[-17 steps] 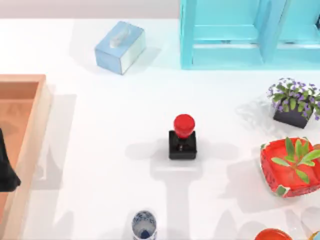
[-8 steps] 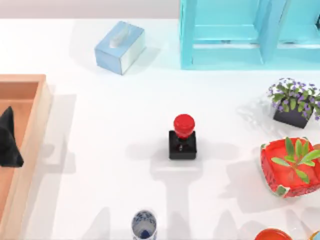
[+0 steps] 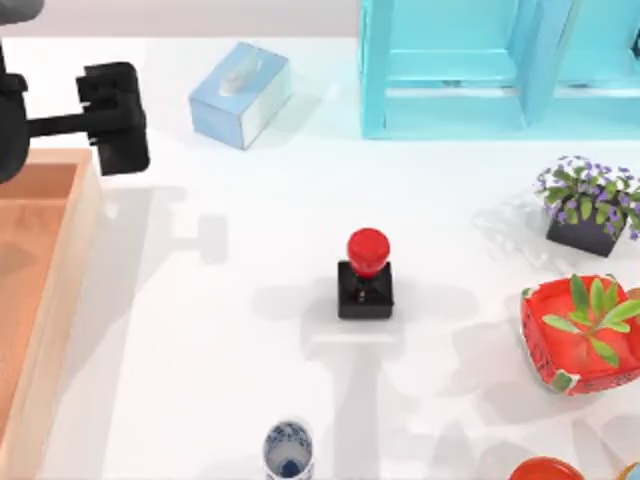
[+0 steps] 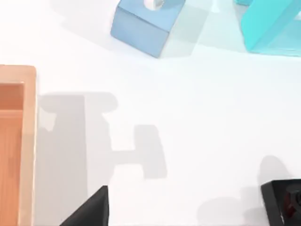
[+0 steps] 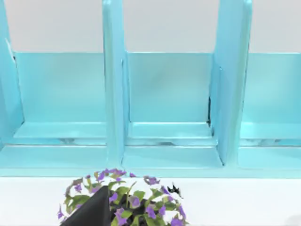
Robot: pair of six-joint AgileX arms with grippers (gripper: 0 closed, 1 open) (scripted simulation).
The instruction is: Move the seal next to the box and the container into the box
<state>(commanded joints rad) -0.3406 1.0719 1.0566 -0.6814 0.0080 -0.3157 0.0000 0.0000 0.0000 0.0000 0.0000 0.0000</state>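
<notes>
The seal (image 3: 366, 272), a red knob on a black square base, stands upright near the middle of the table; a corner of its base (image 4: 282, 207) shows in the left wrist view. The container (image 3: 288, 450), a small blue-and-white cup, stands at the front edge, left of the seal. The box (image 3: 70, 260), a shallow wooden tray, lies along the left edge. My left gripper (image 3: 118, 125) hangs above the box's far right corner, well away from the seal and the container, holding nothing. A dark part of my right gripper (image 5: 91, 212) hangs above the purple flowers.
A light blue tissue box (image 3: 240, 92) sits at the back left. A cyan shelf (image 3: 500, 65) fills the back right. A purple flower pot (image 3: 588, 205) and a red bowl with a green plant (image 3: 585, 330) stand at the right, an orange object (image 3: 545, 470) at the front right.
My left arm has swung from low over the box at the left edge up and back to the box's far right corner. The seal and the container have not moved.
</notes>
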